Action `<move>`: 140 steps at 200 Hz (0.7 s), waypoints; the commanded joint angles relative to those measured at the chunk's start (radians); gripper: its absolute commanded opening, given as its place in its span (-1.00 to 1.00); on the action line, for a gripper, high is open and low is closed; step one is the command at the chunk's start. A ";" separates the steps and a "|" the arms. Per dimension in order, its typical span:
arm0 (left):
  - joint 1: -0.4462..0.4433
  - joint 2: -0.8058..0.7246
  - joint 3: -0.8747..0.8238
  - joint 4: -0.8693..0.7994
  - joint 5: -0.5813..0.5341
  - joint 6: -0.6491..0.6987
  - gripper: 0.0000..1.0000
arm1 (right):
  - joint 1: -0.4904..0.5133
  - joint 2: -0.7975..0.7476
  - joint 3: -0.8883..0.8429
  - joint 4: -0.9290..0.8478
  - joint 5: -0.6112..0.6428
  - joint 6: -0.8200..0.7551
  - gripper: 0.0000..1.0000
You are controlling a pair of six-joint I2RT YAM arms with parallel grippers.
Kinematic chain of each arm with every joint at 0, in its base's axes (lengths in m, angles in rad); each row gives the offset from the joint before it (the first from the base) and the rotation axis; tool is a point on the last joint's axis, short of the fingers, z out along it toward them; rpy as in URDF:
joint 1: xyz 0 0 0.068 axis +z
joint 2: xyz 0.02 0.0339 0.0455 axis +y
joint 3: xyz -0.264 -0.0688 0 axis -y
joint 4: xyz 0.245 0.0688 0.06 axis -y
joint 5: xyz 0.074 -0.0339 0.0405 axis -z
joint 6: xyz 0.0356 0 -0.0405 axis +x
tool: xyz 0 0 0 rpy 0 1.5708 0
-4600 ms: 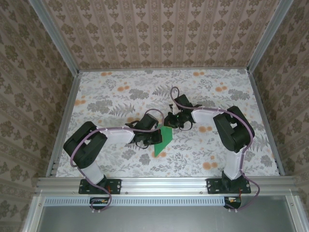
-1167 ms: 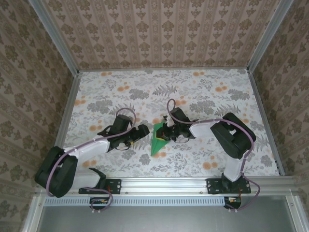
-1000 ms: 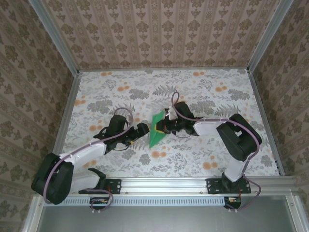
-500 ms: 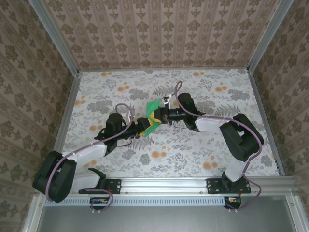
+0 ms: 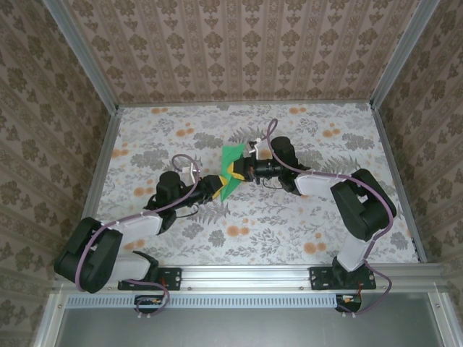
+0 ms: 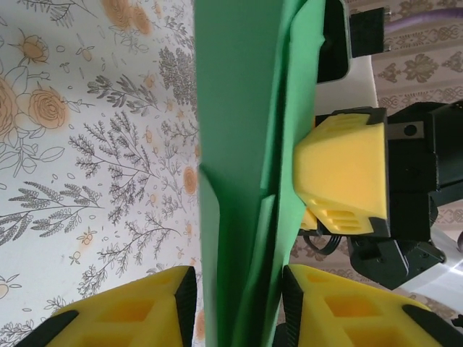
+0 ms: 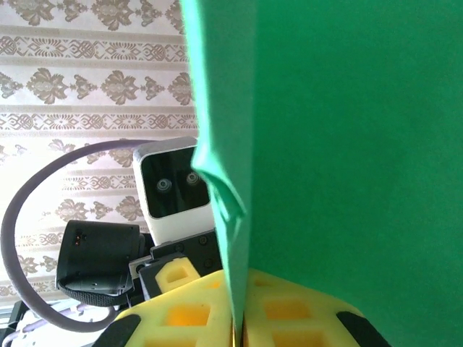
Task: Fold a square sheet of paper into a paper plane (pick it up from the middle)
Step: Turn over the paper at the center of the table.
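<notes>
— Where is the paper (image 5: 231, 155) held, and by what?

— It is held clear of the table (image 5: 325, 210), near the middle, between the two arms. It is gripped from one side only: the left gripper (image 5: 217, 187) is part open around its lower end and the right gripper (image 5: 237, 172) is closed just above that, from the opposite side.

— How are the jaws set?

— In the right wrist view, the right jaws are seen pressed together on a single edge, with the green sheet standing up out of them. In the left wrist view, the left jaws are part open around a thicker bundle of loose layers, which is not pinched yet.

— Why is it lifted and not laid flat?

— The paper is already folded into a narrow, layered strip, so a fold along its length is probably being worked. With the strip raised, both faces can be reached and the crease can be squeezed between pads.

— What should be watched?

— The layers are seen splaying near the left jaws. If the right grip is eased unevenly, the folds could be opened or skewed.
</notes>
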State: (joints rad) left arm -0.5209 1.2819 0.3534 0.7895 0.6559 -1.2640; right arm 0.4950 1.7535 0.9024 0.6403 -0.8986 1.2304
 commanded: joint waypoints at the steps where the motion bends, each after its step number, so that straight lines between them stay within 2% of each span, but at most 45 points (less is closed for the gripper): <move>1: 0.008 -0.009 -0.011 0.051 0.024 0.014 -0.16 | -0.004 0.021 0.013 -0.029 -0.034 -0.017 -0.77; 15: 0.008 -0.010 -0.010 0.051 0.027 0.021 -0.17 | -0.004 0.026 0.017 -0.034 -0.040 -0.016 -0.77; 54: 0.007 -0.007 -0.009 0.091 0.027 0.015 -0.38 | -0.004 0.030 0.014 -0.036 -0.048 -0.016 -0.76; 94: 0.009 0.000 -0.003 0.061 0.021 0.024 -0.75 | -0.008 0.026 0.012 -0.055 -0.047 -0.026 -0.68; 103: 0.010 -0.001 0.001 0.036 0.018 0.031 -0.80 | -0.014 0.019 0.010 -0.079 -0.041 -0.038 -0.58; 119: 0.015 -0.011 0.009 -0.052 0.012 0.062 -0.83 | -0.032 -0.012 0.004 -0.169 -0.014 -0.096 -0.28; 133: 0.026 -0.042 0.029 -0.203 -0.004 0.123 -0.84 | -0.058 -0.064 -0.004 -0.309 0.036 -0.192 -0.06; 140: 0.030 -0.064 0.055 -0.341 -0.033 0.185 -0.84 | -0.071 -0.094 -0.002 -0.403 0.072 -0.253 0.05</move>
State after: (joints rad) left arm -0.5087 1.2766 0.3557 0.7303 0.6567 -1.2236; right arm 0.4652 1.7557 0.9012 0.4885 -0.9035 1.1519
